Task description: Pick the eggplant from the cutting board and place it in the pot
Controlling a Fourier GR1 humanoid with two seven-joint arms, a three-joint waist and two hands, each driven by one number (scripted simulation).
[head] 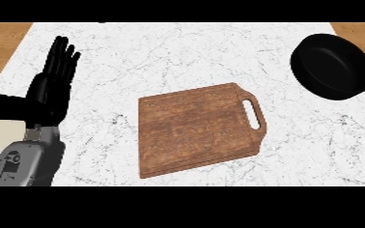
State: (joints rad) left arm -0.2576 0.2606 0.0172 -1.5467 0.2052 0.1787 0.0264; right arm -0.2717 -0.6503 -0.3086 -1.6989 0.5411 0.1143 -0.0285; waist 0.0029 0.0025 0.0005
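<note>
The wooden cutting board (pixel 196 128) lies in the middle of the counter, its handle slot toward the right, and its top is bare. No eggplant shows anywhere in the head view. The black pot (pixel 318 79) stands at the right edge, tilted toward me in this view, and its inside looks uniformly dark. My left hand (pixel 53 79) rests open at the far left with its fingers pointing up, well away from the board. My right hand does not show.
The white marble counter (pixel 178 53) stretches around the board, with brown wooden strips (pixel 13 34) at both far corners. My grey left forearm (pixel 28 162) enters from the lower left corner.
</note>
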